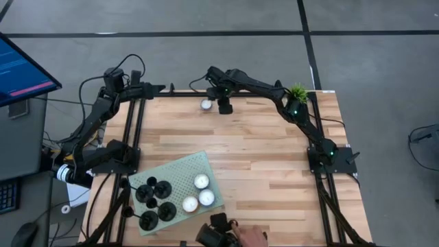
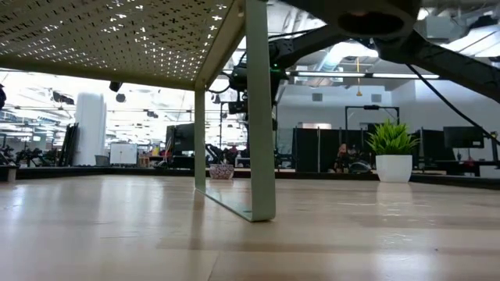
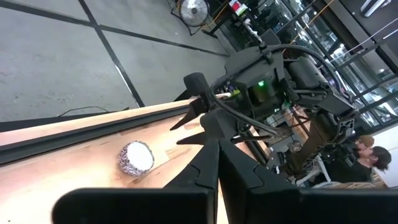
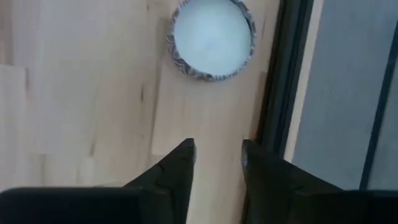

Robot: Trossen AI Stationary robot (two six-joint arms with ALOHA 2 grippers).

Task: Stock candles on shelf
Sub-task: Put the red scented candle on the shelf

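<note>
High view: the pale green perforated rectangular shelf [image 1: 180, 171] lies at the near left of the light wooden plank table [image 1: 260, 151] and carries three small round white candles with silvery rims [image 1: 199, 195] beside black round holders [image 1: 154, 202]. A fourth white tealight [image 1: 206, 104] sits far beyond the shelf by the table's back edge. The right gripper [image 1: 224, 106] hovers just beside it, fingers slightly parted and empty, while the left gripper [image 3: 211, 165], clenched shut, waits off the shelf's far-left side.

Two dark jointed arms [image 1: 257, 86] carry black cables and small green indicator lights.
</note>
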